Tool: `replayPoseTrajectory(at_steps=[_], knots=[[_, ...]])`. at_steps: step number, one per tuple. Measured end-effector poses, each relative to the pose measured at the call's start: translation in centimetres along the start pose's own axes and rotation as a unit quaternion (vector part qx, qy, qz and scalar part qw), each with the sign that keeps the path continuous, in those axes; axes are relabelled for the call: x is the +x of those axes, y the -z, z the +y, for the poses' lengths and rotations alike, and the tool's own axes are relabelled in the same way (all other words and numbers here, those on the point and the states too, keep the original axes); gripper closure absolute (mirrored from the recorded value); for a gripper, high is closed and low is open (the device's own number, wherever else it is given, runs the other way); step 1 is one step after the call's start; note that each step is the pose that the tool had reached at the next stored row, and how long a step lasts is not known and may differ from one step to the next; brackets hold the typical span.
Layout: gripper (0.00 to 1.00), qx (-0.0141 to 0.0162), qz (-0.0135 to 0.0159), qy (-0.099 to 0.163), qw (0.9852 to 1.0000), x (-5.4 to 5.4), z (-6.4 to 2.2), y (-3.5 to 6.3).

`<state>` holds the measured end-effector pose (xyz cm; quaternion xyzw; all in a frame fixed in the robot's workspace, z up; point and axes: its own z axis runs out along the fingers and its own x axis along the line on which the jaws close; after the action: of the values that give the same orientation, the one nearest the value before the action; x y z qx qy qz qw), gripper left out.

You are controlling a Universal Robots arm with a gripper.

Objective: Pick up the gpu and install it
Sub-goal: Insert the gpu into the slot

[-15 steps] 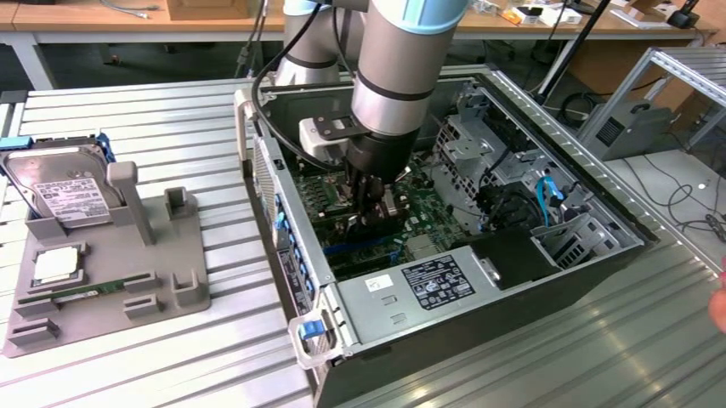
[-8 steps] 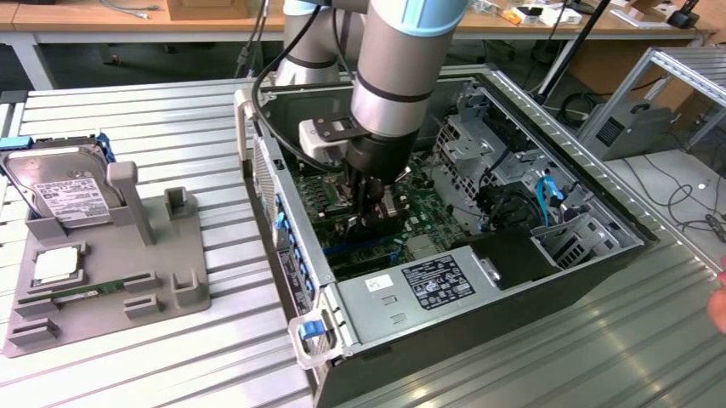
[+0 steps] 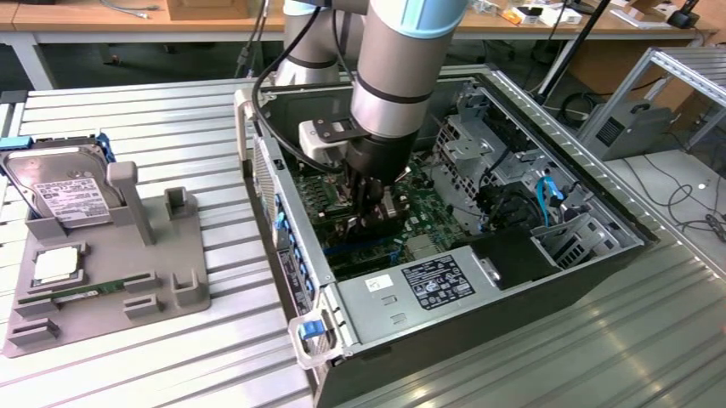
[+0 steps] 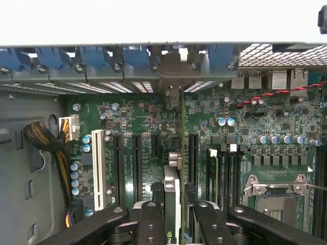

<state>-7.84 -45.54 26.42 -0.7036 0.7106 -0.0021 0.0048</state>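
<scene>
The black two-fingered gripper (image 4: 173,219) is closed narrowly on the gpu (image 4: 172,194), a thin green circuit card with a black cooler block and a silver end bracket, held on edge between the fingers (image 4: 151,219). The card hangs deep inside the open black and silver computer case (image 3: 340,314), just above the green motherboard (image 4: 153,127), roughly in line with the black expansion slots (image 4: 137,163) beside the white slot (image 4: 99,168). Its bracket end points toward the case's rear wall with the blue slot clips (image 4: 97,56).

The card looks light and stiff but fragile: gripping the board's flat faces, clear of the connector edge, seems sound. Room is tight. The case's rear wall, the braided cable bundle (image 4: 43,140) and the silver CPU socket (image 4: 273,196) crowd the motherboard, so the card can probably only travel straight down.

Beside the case, a grey holder tray (image 3: 170,293) carries a silver hard drive (image 3: 63,191).
</scene>
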Motion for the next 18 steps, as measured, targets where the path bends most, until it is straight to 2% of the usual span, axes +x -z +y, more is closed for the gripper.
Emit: replayPoseTrajectory(at_steps=[9,11,12,13,14,17,18], knots=[[0.72,0.0001,-0.0001,0.0,1.0,0.0,-0.02,-0.23],[0.6,0.0,0.0001,0.0,1.0,0.0,-0.01,-0.21],[0.48,0.0,0.0,0.0,1.0,0.0,-0.01,-0.21],[0.42,0.0,0.0,0.0,1.0,0.0,-0.01,-0.21],[0.42,-0.0001,0.0002,0.0,1.0,0.0,-0.01,-0.18],[0.42,0.0021,0.0001,0.0,1.0,-0.2,-0.01,3.05],[0.42,0.0022,0.0,0.0,1.0,-0.4,-0.01,3.59]])
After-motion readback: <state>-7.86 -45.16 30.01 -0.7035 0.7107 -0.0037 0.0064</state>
